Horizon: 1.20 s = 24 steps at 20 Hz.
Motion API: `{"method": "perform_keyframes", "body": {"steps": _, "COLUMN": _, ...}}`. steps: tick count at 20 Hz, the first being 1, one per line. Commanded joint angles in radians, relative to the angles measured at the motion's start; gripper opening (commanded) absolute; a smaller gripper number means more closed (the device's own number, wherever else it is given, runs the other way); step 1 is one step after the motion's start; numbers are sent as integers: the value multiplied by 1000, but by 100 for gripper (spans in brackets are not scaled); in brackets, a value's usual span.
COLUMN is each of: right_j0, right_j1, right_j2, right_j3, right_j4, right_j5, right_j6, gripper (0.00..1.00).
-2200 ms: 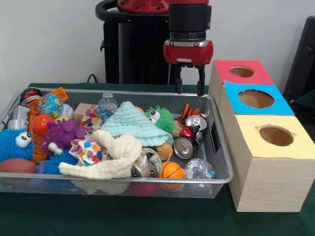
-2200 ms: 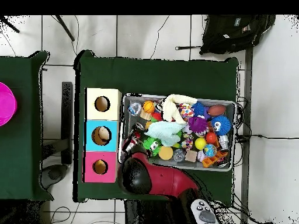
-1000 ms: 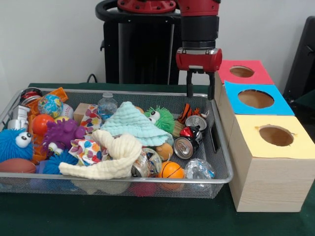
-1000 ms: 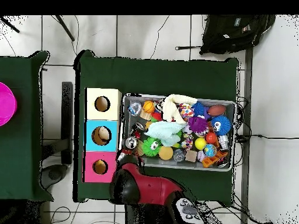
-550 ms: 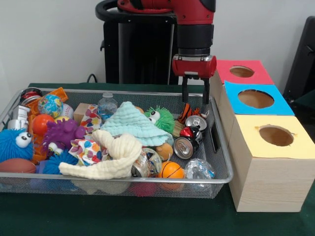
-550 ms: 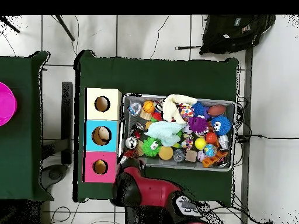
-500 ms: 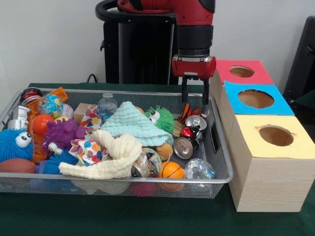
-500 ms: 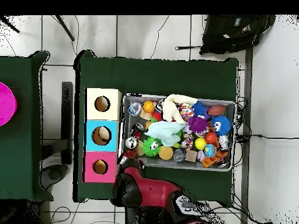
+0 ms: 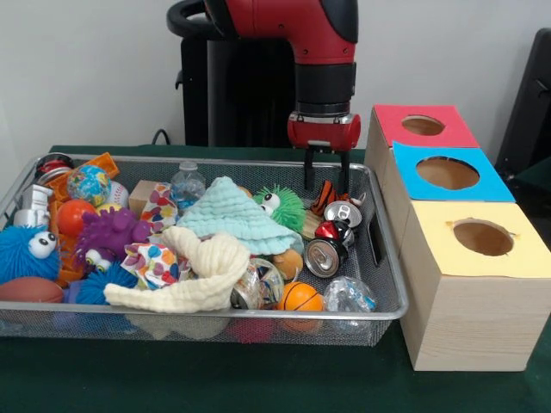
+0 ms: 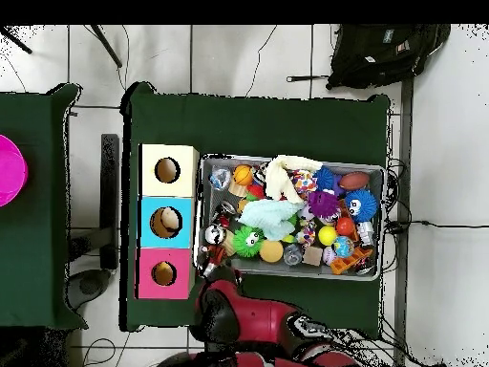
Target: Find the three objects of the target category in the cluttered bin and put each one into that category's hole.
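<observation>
My gripper [image 9: 325, 178] hangs open, holding nothing, over the back right corner of the wire bin [image 9: 389, 303], just above an orange striped toy [image 9: 326, 199]. Below it lie a silver can [image 9: 347, 214], a red can [image 9: 332, 232] and another silver can [image 9: 321, 257]. A green fuzzy toy [image 9: 281, 206] and a mint cloth [image 9: 231, 220] sit to its left. Red box [image 9: 422, 126], blue box [image 9: 448, 173] and yellow box [image 9: 483, 237] stand right of the bin, each with a hole. In the overhead view the arm [image 10: 234, 315] covers the gripper.
The bin also holds a cream cloth [image 9: 195, 277], basketball [image 9: 300, 297], water bottle [image 9: 187, 184], purple spiky toy [image 9: 108, 233] and blue fuzzy toy [image 9: 26, 250]. Something tan shows inside the blue box's hole [image 10: 170, 221]. A black bag [image 10: 382, 50] lies on the floor.
The gripper swung right toward the red box, then came back left and down over the bin's back right corner. It stayed open and empty. The bin's contents have not moved.
</observation>
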Motion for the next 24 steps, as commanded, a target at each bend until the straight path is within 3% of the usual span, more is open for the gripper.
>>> {"method": "perform_keyframes", "body": {"steps": 1, "right_j0": -49, "right_j1": 111, "right_j2": -3, "right_j3": -118, "right_j4": -49, "right_j5": -41, "right_j6": 106, "gripper": 100}}
{"method": "perform_keyframes", "body": {"steps": 9, "right_j0": -53, "right_j1": 121, "right_j2": 25, "right_j3": -125, "right_j4": -56, "right_j5": -43, "right_j6": 118, "gripper": 100}}
{"method": "perform_keyframes", "body": {"steps": 16, "right_j0": -65, "right_j1": 65, "right_j2": 64, "right_j3": -81, "right_j4": -59, "right_j5": -4, "right_j6": 134, "gripper": 100}}
{"method": "perform_keyframes", "body": {"steps": 24, "right_j0": -27, "right_j1": 31, "right_j2": 109, "right_j3": -52, "right_j4": -23, "right_j5": 8, "right_j6": 166, "gripper": 100}}
